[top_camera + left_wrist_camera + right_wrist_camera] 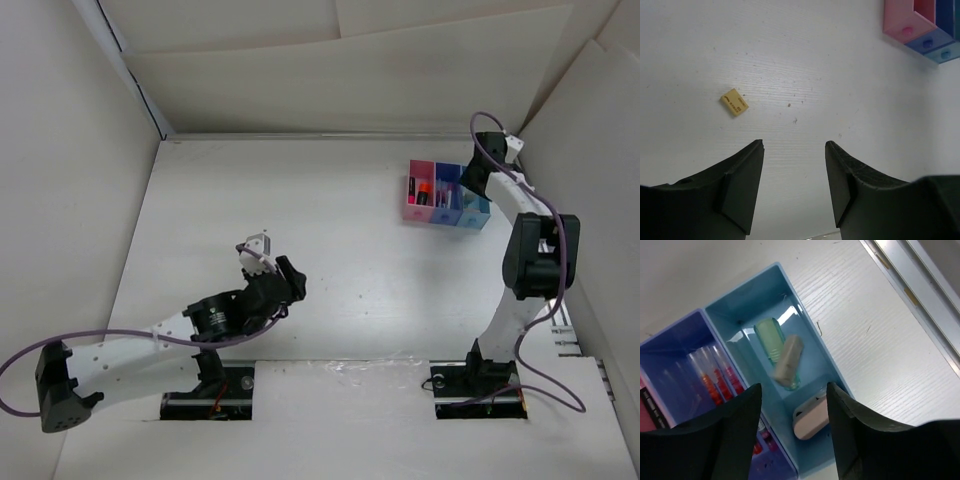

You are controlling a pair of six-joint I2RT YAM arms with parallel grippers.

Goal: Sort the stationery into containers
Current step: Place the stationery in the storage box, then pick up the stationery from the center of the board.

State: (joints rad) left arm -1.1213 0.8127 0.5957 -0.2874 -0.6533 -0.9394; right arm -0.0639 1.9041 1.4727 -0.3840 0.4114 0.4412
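A beige eraser (735,102) lies on the white table, ahead and left of my left gripper (794,145), which is open, empty and above the table. I cannot make the eraser out in the top view. The containers (445,197) stand in a row at the far right: pink (905,22), darker blue (932,42), light blue (947,52). My right gripper (794,390) is open and empty above the light blue bin (835,375). That bin holds a green eraser (765,335), a slightly blurred beige eraser (788,362) and a pink eraser (810,419). Red pens (715,375) stand in the darker blue bin.
White walls enclose the table on the left, back and right. A metal rail (920,290) runs along the table's right edge, just beyond the bins. My left gripper (290,278) is near the table's middle left, and my right gripper (472,178) is over the bins.
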